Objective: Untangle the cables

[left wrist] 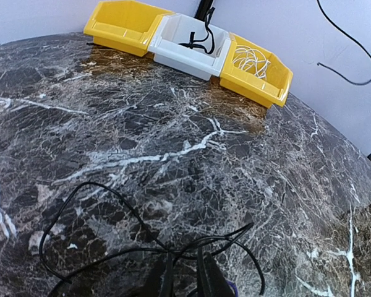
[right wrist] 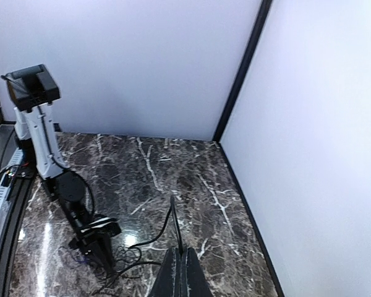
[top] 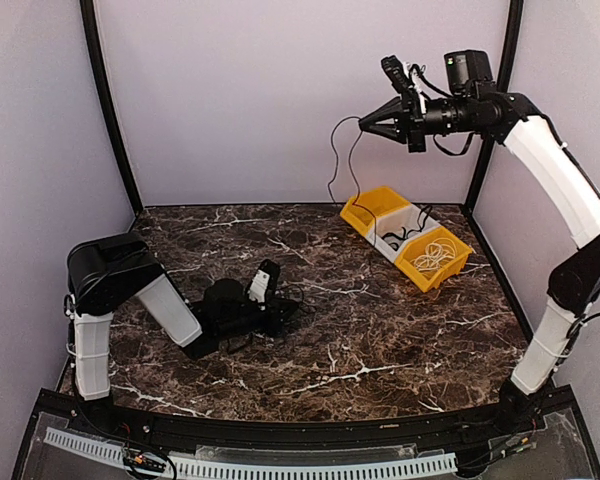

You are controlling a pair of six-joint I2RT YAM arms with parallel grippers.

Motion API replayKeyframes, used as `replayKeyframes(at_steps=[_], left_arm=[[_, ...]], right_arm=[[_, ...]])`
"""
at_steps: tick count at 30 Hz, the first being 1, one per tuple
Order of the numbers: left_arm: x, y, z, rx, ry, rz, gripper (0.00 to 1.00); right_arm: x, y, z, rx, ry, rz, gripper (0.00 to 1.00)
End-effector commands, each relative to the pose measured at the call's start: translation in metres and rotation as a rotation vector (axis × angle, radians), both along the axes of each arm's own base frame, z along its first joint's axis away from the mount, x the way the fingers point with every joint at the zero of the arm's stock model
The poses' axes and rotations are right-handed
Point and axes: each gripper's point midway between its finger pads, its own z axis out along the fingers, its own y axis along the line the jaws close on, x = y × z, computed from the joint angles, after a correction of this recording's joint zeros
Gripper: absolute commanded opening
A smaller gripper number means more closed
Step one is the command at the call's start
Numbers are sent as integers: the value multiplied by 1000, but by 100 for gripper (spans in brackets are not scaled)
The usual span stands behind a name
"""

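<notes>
My right gripper (top: 364,125) is raised high at the back, above the bins. It is shut on a thin black cable (top: 332,160) that hangs free in two strands. In the right wrist view its jaws (right wrist: 180,255) are pressed together on that cable (right wrist: 173,216). The hanging cable also shows in the left wrist view (left wrist: 352,62). My left gripper (top: 288,312) lies low on the table, left of centre. Its narrow jaws (left wrist: 184,253) are slightly open at the loose black cable loops (left wrist: 93,192). A white cable (top: 435,255) lies coiled in the near yellow bin.
Three joined bins stand at the back right: a yellow bin (top: 365,212), a white bin (top: 392,240) holding a black cable (left wrist: 198,40), and a yellow bin (top: 458,262). Walls enclose the marble table (top: 380,340) on three sides.
</notes>
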Motion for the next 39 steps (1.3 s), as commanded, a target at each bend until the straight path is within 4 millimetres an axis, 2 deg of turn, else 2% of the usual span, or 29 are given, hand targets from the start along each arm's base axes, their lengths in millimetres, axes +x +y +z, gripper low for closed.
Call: replayKeyframes(at_steps=[1,6,12,16,20,24,28,30,34,39], left_arm=[[-10,-3,26,-69,36,-33,19],[-26,-13,55,-131,81,-104,29],[-40,-21,81,-157,124,-182,34],[-47,-20,96,-172,107,-201,35],[-49,-16,111,-180,73,-199,36],[-49,-15,115,-174,54,-198,36],[-49,-15,114,-167,53,-195,36],[-49,-14,113,-164,53,-192,36],[-49,-13,108,-154,59,-187,36],[-47,-14,102,-148,63,-184,37]], right_arm=[[42,-36,41,116,-110,-173,0],[80,-75,45,168,-100,-276,0],[126,-114,22,171,-84,-417,0],[158,-142,1,174,-32,-493,0],[200,-174,-30,174,16,-650,0],[232,-187,-91,83,83,-746,0],[242,-192,-148,-3,177,-770,0],[243,-193,-169,-48,210,-771,0],[240,-198,-191,-115,247,-792,0],[227,-203,-205,-176,269,-800,0]])
